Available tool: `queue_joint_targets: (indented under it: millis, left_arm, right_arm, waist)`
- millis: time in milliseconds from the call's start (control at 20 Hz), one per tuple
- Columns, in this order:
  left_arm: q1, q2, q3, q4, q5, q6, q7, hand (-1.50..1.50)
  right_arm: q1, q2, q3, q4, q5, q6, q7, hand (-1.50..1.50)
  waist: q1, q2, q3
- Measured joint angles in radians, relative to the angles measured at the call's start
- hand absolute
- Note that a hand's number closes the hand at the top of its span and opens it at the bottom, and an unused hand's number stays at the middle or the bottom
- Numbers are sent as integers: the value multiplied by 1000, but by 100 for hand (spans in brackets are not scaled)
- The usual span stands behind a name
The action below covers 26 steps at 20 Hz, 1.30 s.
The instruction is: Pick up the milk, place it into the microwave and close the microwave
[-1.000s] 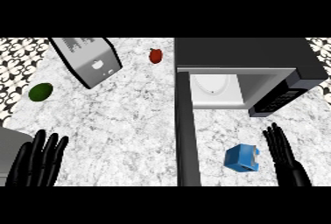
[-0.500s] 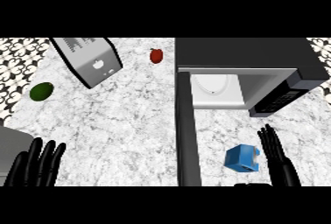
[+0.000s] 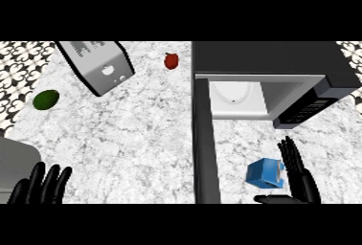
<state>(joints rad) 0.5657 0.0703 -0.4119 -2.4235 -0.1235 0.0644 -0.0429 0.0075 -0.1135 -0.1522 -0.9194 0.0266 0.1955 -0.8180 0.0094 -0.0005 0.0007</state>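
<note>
The milk (image 3: 265, 173) is a small blue carton lying on the marble counter at the lower right. My right hand (image 3: 298, 176) is open just to its right, fingers straight and thumb reaching under the carton's near side, close to it or touching. The microwave (image 3: 268, 72) stands at the upper right, its door (image 3: 203, 143) swung open toward me and its white inside (image 3: 237, 98) showing. My left hand (image 3: 42, 186) is open at the lower left edge, fingers up, resting.
A silver toaster (image 3: 97, 64) lies at the upper left. A red apple-like fruit (image 3: 170, 61) sits by the microwave, a green avocado (image 3: 45, 99) at the far left. A grey object (image 3: 14, 162) sits by my left hand.
My right hand has dropped lower and drawn in beside the milk, its thumb now under the carton. My left hand has sunk toward the lower edge.
</note>
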Motion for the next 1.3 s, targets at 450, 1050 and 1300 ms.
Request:
queue_joint_targets:
  millis: [450, 1050, 1300]
  left_arm:
    - [-14, 7, 6, 8, 12, 13, -5, -150]
    - [13, 32, 41, -3, 45, 6, -17, -150]
    - [17, 45, 83, 6, 95, -9, -27, -150]
  right_arm:
    - [-89, -26, 35, 200, 110, -57, -187, 150]
    - [23, 19, 158, -49, 48, 21, -144, 150]
    - [106, -7, 119, -99, -5, 10, -154, 150]
  waist:
    - [0, 0, 0]
    - [-8, -3, -1]
    - [-9, -2, -1]
